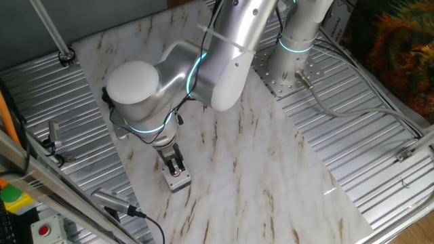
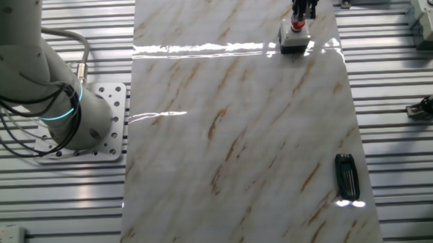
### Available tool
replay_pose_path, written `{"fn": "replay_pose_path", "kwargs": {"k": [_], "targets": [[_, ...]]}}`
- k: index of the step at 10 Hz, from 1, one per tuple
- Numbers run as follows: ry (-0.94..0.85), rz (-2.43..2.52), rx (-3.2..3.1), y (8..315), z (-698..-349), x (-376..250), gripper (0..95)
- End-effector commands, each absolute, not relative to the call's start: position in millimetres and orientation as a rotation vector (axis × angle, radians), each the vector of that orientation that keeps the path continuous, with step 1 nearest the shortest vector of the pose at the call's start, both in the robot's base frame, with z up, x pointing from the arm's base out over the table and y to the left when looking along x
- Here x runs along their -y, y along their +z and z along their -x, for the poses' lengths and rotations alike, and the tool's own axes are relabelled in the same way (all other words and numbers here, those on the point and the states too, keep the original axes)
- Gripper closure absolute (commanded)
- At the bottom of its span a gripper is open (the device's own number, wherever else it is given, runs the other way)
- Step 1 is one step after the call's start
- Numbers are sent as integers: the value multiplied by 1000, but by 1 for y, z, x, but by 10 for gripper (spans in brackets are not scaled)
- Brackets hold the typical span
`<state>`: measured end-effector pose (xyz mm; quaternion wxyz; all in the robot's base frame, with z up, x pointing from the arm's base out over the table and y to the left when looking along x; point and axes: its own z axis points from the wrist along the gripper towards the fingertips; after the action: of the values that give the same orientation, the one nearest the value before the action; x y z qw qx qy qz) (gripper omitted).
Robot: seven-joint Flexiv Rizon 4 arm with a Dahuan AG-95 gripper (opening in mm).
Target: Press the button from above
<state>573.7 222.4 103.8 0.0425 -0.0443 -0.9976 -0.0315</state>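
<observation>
The button (image 2: 298, 24) is a small red cap on a small square light-grey box (image 2: 294, 40) at the far end of the marble board. In one fixed view only the box (image 1: 179, 180) shows, since the fingers cover the red cap. My gripper (image 1: 175, 166) points straight down over the box, its fingertips at the box's top. In the other fixed view the gripper (image 2: 300, 15) comes down from the top edge, with its tips right at the red cap. No view shows whether the fingertips are apart or together.
A black flat object (image 2: 346, 178) lies near the board's right edge. An off-white housing with a red button (image 1: 44, 230) and a yellow housing with a green button (image 1: 12, 195) sit beside the board. The arm's base (image 2: 77, 120) is bolted at the left.
</observation>
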Motion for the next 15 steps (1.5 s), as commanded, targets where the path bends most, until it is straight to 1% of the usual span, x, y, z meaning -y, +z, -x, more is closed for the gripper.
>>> {"fn": "replay_pose_path", "kwargs": {"k": [1,6,15], "targets": [[-91,145,3064,101,-576,-224,950],[-91,161,3080,103,-580,-226,950],[-72,163,3107,93,-579,-226,950]]}}
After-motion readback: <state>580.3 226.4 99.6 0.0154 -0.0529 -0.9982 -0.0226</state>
